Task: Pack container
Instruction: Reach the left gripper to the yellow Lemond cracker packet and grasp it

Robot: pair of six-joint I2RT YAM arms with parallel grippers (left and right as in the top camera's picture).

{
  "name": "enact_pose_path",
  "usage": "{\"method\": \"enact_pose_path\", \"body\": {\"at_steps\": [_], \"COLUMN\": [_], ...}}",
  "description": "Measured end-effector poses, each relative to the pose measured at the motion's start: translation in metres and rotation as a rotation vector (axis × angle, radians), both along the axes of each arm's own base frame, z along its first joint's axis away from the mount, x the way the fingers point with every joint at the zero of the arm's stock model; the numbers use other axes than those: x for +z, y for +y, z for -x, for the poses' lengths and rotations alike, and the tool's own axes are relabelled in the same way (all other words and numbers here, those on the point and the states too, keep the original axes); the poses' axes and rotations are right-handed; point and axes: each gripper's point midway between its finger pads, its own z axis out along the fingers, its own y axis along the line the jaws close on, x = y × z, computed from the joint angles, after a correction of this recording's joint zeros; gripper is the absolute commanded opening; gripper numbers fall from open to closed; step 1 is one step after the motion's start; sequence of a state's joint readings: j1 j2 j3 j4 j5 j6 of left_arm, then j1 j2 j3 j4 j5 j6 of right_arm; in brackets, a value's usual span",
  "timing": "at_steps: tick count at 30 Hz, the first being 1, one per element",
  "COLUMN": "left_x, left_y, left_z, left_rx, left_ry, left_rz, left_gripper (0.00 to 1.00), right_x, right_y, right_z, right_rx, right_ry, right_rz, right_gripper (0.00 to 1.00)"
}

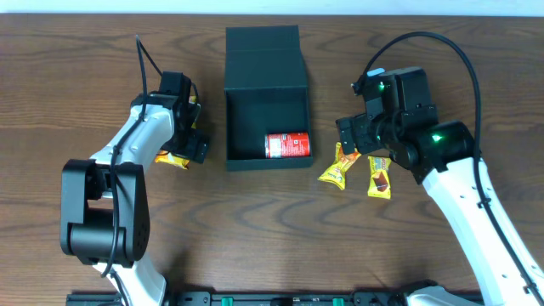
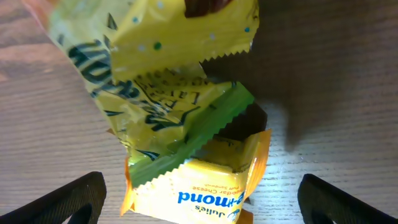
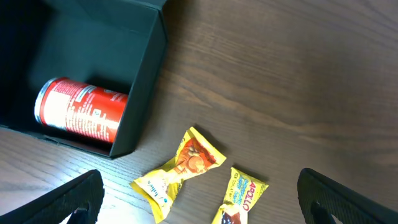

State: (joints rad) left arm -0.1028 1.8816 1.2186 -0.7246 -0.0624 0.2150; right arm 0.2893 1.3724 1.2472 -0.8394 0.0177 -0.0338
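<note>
The container (image 1: pixel 264 115) is a dark teal-black square box with stiff, straight walls. It stands open in the middle of the wooden table (image 1: pixel 272 238), toward the far side. Its flap lid (image 1: pixel 263 47) is folded back flat on the far side. Inside, a red can (image 1: pixel 287 146) lies on its side in the near right corner, against the near wall; the rest of the floor is bare.

The left gripper (image 2: pixel 205 202) hangs left of the box over a heap of snack packets (image 2: pixel 180 99), yellow and green-edged ones overlapping. Its two fingertips show at the lower corners of the wrist view, spread wide, with nothing between them but the heap below.

The right gripper (image 3: pixel 202 202) hovers right of the box's near right corner. Its jaws are likewise wide apart and hold nothing. Under it lie a yellow packet (image 3: pixel 180 171) and, just to its right, an Apollo packet (image 3: pixel 240 200), both on the table near the box.
</note>
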Motion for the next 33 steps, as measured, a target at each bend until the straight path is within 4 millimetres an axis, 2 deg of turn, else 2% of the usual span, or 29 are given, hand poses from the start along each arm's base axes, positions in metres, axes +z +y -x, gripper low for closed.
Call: {"method": "enact_pose_path", "body": {"at_steps": [6,7,15,23,26,33], "left_x": [0.000,-0.001,-0.006,-0.008,-0.014,-0.016], "left_y": [0.001,0.001,0.011,0.004,0.003,0.003], "left_z": [-0.001,-0.001,0.005,0.004,0.011,0.011], "left_rx": [0.003,0.005,0.049,0.050,0.050,0.054], "left_ry": [-0.005,-0.005,0.016,0.008,0.025,0.023], "left_rz": [0.004,0.004,0.048,0.100,0.106,0.107], "left_gripper": [1.00,0.95,0.95,0.95,0.95,0.79], "right_x": [0.000,0.000,0.001,0.001,0.001,0.001], "right_y": [0.000,0.000,0.000,0.000,0.000,0.000], "right_z": [0.000,-0.001,-0.001,-0.001,-0.001,-0.001], "right_rx": [0.000,0.000,0.000,0.000,0.000,0.000], "right_ry": [-0.002,-0.003,-0.004,-0.007,-0.007,-0.007], "right_rz": [0.000,-0.001,-0.001,-0.002,-0.002,-0.002], "right_gripper": [0.99,0.99,0.99,0.99,0.99,0.99]}}
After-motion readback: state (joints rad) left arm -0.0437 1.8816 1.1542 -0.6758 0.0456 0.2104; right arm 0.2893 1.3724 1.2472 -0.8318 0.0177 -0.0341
